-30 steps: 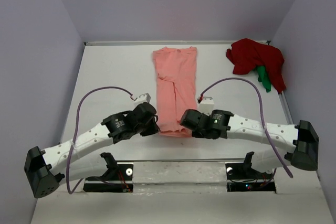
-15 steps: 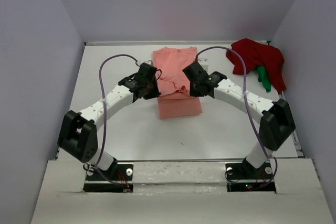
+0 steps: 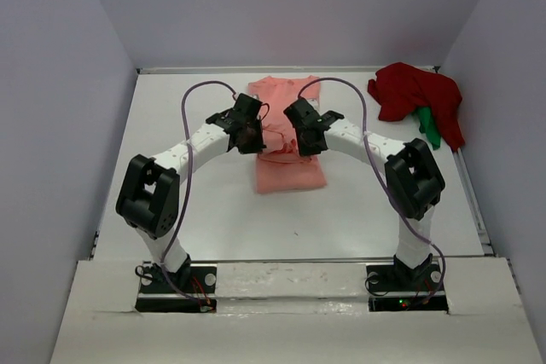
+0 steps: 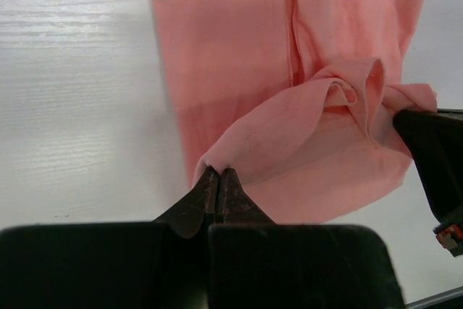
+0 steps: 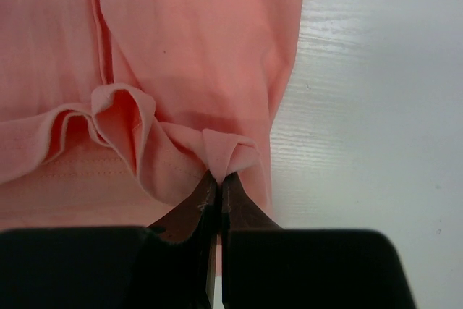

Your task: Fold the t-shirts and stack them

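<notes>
Cloth fills the centre of the top view: the salmon-pink t-shirt lies on the white table, narrowed into a strip whose long axis runs from the upper edge of the frame toward the lower. Its far end sits near the back rim of the table, and its near end forms a flat, roughly square edge below the grippers. Which end carries the collar cannot be told.

The left gripper and the right gripper meet over the middle of the strip, one at each long side. In the left wrist view the left gripper has its fingers pressed together on a fold of pink cloth, and a lifted edge runs from there toward the right of the frame, ruffled near its far end. In the right wrist view the right gripper is likewise pinched tight on a small peak of the same cloth, with loose ruffles just to its left.

The dark red t-shirt lies crumpled in the upper right corner of the table, with the green t-shirt showing at its lower edge, well apart from the pink one.
</notes>
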`<act>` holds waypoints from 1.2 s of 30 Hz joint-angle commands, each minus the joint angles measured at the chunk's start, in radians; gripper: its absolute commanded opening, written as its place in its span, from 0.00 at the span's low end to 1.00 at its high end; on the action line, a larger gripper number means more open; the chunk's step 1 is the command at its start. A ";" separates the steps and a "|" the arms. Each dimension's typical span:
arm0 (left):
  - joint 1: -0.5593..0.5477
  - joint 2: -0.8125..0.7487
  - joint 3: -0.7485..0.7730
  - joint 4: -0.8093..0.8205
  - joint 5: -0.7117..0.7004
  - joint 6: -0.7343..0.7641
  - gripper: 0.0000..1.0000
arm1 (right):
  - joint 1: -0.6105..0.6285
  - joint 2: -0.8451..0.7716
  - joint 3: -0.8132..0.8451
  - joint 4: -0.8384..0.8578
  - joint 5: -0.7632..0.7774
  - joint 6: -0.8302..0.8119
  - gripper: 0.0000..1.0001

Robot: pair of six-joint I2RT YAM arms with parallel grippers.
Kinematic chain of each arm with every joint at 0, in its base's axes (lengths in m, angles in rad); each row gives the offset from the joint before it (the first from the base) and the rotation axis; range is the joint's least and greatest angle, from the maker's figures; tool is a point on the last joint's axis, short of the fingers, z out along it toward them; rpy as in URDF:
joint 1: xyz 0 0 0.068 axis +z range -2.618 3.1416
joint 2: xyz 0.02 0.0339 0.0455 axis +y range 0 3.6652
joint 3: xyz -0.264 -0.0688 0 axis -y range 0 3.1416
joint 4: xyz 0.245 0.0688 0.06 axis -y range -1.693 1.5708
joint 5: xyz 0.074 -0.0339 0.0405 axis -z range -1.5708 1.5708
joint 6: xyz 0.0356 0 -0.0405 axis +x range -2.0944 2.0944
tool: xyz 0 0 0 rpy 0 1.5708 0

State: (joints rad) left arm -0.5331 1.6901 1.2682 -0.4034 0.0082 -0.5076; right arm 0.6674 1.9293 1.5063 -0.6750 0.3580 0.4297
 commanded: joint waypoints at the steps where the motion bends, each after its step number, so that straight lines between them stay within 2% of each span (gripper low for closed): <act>1: 0.028 0.034 0.043 0.020 0.042 0.055 0.00 | -0.018 -0.007 0.074 0.015 0.016 -0.026 0.00; 15: 0.053 0.149 0.178 -0.002 0.065 0.115 0.00 | -0.106 0.108 0.173 -0.011 0.024 -0.039 0.01; 17: 0.054 0.174 0.201 -0.009 0.076 0.124 0.00 | -0.106 0.126 0.184 -0.015 0.025 -0.032 0.19; 18: 0.055 0.183 0.224 -0.018 0.076 0.132 0.00 | -0.106 0.132 0.184 -0.012 0.021 -0.032 0.36; 21: 0.059 0.213 0.262 -0.028 0.046 0.135 0.00 | -0.106 0.168 0.193 -0.008 0.035 -0.034 0.46; 25: 0.074 0.259 0.302 -0.032 0.040 0.136 0.00 | -0.115 0.212 0.229 -0.002 0.076 -0.069 0.57; 28: 0.074 0.258 0.298 -0.032 0.003 0.132 0.00 | -0.124 0.205 0.268 0.005 0.090 -0.095 0.60; 31: 0.074 0.238 0.277 -0.029 -0.095 0.130 0.00 | -0.143 0.189 0.314 -0.003 0.096 -0.132 0.63; 36: 0.076 0.229 0.261 -0.037 -0.136 0.116 0.02 | -0.161 0.169 0.383 -0.041 0.096 -0.180 0.66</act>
State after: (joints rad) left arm -0.4625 1.9701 1.5265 -0.4309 -0.0525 -0.3969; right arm 0.5266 2.1525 1.8187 -0.6964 0.4213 0.3088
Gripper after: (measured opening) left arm 0.018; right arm 0.648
